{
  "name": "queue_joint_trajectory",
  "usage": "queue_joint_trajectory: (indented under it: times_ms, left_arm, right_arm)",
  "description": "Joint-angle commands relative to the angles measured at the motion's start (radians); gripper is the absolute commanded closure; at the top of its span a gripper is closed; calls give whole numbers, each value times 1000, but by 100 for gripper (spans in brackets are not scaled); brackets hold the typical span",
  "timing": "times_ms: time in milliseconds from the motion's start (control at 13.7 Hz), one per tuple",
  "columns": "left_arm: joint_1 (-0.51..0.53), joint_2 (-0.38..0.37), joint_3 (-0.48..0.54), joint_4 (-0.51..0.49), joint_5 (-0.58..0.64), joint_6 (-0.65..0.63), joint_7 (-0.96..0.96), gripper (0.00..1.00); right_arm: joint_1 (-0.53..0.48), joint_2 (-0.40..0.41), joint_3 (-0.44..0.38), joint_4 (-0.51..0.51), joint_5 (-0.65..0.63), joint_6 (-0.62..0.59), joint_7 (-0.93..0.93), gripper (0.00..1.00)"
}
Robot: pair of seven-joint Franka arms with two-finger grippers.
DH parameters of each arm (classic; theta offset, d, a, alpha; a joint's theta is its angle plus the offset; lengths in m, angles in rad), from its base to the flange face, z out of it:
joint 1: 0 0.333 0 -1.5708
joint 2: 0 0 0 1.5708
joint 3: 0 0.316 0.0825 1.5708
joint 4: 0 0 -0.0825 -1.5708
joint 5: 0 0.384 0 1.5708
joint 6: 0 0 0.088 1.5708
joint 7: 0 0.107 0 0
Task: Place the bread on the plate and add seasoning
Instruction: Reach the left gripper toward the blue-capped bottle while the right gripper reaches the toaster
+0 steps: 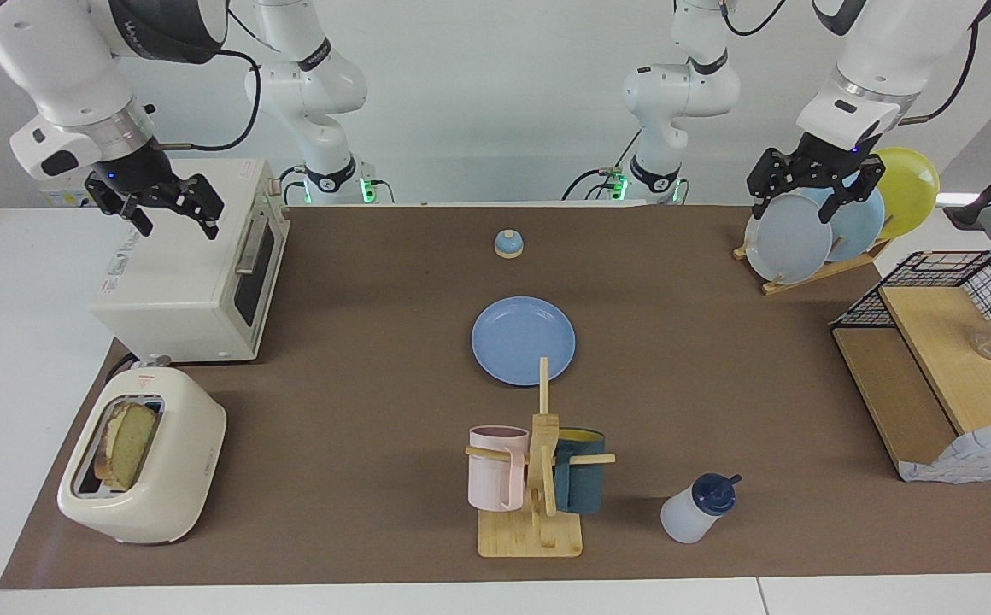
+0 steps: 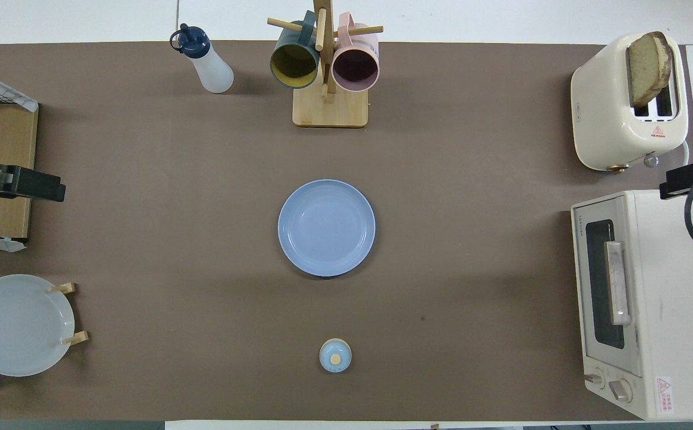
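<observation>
Nothing started yet: bread in the toaster, plate bare

The plate [image 1: 523, 340] sits mid-worktop; the bread [image 1: 126, 444] stands in the toaster [image 1: 143, 457] farther from the robots, toward the right arm's end, and the seasoning [image 1: 695, 509] stands farther too, toward the left arm's end. The right gripper [image 1: 172, 207] hangs open over the toaster oven [image 1: 192, 273], the left gripper [image 1: 806, 183] open over the plate rack [image 1: 812, 272]; every step remains

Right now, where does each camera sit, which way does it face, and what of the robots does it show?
Facing view: high across the table, facing the robots; shows both arms, open right gripper over the toaster oven, open left gripper over the plate rack.
Overhead view: above the middle of the table, looking steeply down; only gripper parts at the edges.
Shared: blue plate, bread in the toaster, squeeze bottle.
</observation>
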Motion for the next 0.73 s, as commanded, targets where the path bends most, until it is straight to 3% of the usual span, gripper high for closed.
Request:
queue_joint_trajectory:
  times_ms: [0,218,437,509,655]
  left_arm:
    - [-4,-28,8,-40,16,11,-54,0]
    - [-8,-57,8,-100,12,57,-56,0]
    - [-74,-94,3,-210,12,236,-60,0]
    - [-65,-90,8,-229,12,287,-59,0]
    - [-19,-80,6,-313,10,376,-53,0]
  right_arm:
    - [-11,-17,5,-20,4,-3,-18,0]
    - [-11,-17,5,-20,4,-3,-18,0]
    - [-13,-12,3,-18,3,39,-21,0]
    - [-19,-15,3,-41,4,108,-25,0]
    - [-30,-26,3,-144,3,418,-66,0]
